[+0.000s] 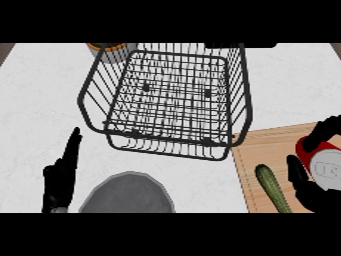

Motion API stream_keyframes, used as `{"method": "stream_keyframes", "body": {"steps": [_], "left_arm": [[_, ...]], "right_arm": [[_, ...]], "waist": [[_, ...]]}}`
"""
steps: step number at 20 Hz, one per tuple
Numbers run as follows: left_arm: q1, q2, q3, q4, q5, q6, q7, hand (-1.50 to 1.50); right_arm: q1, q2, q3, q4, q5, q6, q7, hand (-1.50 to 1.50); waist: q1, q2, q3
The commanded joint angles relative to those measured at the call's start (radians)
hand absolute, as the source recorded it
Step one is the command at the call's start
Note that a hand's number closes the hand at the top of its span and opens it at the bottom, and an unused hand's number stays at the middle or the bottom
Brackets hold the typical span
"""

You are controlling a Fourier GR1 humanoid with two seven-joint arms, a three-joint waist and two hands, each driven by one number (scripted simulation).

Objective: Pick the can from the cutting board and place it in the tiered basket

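Observation:
A red can [329, 165] with a silver top is held tilted over the wooden cutting board [265, 146] at the right. My right hand [322, 196] is curled round it, fingers behind and thumb in front, hiding most of its side. The black wire tiered basket [169, 97] stands in the middle of the white counter, nothing showing inside it. At the lower left my left hand [61, 177] rests open, fingers pointing up.
A green cucumber [273, 188] lies on the board just left of the can. A grey plate [127, 194] sits at the front centre. An orange-rimmed container [111, 50] stands behind the basket's left corner.

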Motion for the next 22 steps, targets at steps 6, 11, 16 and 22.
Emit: {"method": "stream_keyframes", "body": {"steps": [6, 11, 16, 22], "left_arm": [[-0.006, 0.004, 0.01, 0.047, 0.022, -0.04, 0.041, 0.0], [0.04, -0.017, -0.016, 0.031, -0.001, -0.028, 0.004, 0.0], [0.005, -0.004, 0.009, 0.059, 0.007, -0.043, 0.002, 0.0], [-0.034, -0.023, -0.004, 0.044, -0.021, -0.02, 0.039, 0.0]], "right_arm": [[-0.416, 0.016, -0.115, -0.057, -0.171, 0.168, 0.322, 1.5], [-0.633, 0.019, -0.075, 0.131, -0.144, 0.138, 0.425, 1.5], [-0.717, 0.036, -0.087, 0.314, -0.085, 0.07, 0.364, 1.5], [-0.761, 0.094, -0.022, 0.543, 0.008, -0.029, 0.214, 1.5]], "waist": [[0.007, 0.005, -0.006], [0.018, 0.005, -0.007], [0.02, 0.01, -0.006], [0.028, 0.015, -0.005]]}}
